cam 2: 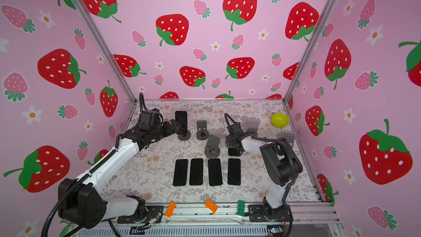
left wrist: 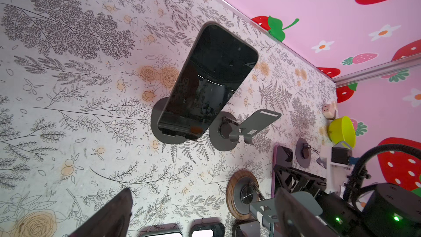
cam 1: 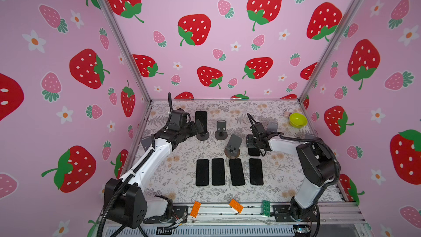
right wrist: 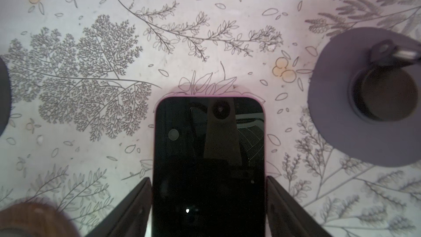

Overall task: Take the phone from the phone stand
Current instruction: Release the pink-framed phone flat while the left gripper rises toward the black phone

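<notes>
1. Upright black phone, rounded corners: leans back on a dark grey phone stand with a round base, far left on the floral-print table. Its bottom edge sits in the stand's lip. Both long edges and the top edge are bare. Open table runs behind it to the back wall.
2. Left gripper: jaws spread wide, pointed at the upright black phone from the left. In the left wrist view its tips stop short of the phone, with bare table between.
3. Empty dark grey stand: just right of the phone stand, the 2 bases apart by a sliver of table.
4. Grey stand on a wooden disc: centre of the table, nearer than entry 3, plate tilted.
5. Pink-edged black phone: flat on the table, just right of the wooden disc. Right gripper hangs over it, and its fingers lie along both long edges. Whether they clamp it, I cannot tell. The phone's far short edge is clear.
6. Row of 4 black phones: flat, side by side, near centre, with thin strips of table between them and open table on both sides of the row.
7. Yellow-green bowl: far right corner, with a small beige block just beside it.
8. 2 orange toy bricks and 1 green brick: on the metal rail along the near edge.
</notes>
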`<control>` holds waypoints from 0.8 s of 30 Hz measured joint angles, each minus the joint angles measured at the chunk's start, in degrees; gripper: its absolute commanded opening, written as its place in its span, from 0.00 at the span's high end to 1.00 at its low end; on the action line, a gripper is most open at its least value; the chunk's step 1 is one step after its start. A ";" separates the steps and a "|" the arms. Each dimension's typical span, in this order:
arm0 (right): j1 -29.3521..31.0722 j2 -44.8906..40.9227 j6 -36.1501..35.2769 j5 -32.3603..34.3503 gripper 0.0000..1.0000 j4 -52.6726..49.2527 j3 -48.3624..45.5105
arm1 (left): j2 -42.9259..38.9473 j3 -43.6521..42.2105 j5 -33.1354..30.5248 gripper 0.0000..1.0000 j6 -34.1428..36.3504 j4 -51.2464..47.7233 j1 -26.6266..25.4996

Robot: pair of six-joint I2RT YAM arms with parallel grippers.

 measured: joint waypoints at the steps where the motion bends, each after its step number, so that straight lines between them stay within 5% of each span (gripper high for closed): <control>1: 0.02 -0.52 0.24 -0.37 0.23 -0.11 -0.48 | 0.00 0.04 -0.20 0.02 0.00 0.00 -0.07; 14: 0.37 -4.76 1.16 -2.49 0.12 -2.93 -2.49 | 3.17 2.54 -2.08 0.01 0.79 0.15 -3.69; 24: 0.37 -20.94 1.92 0.85 0.07 2.34 -5.11 | 7.63 5.46 -7.15 0.01 7.15 2.19 -4.72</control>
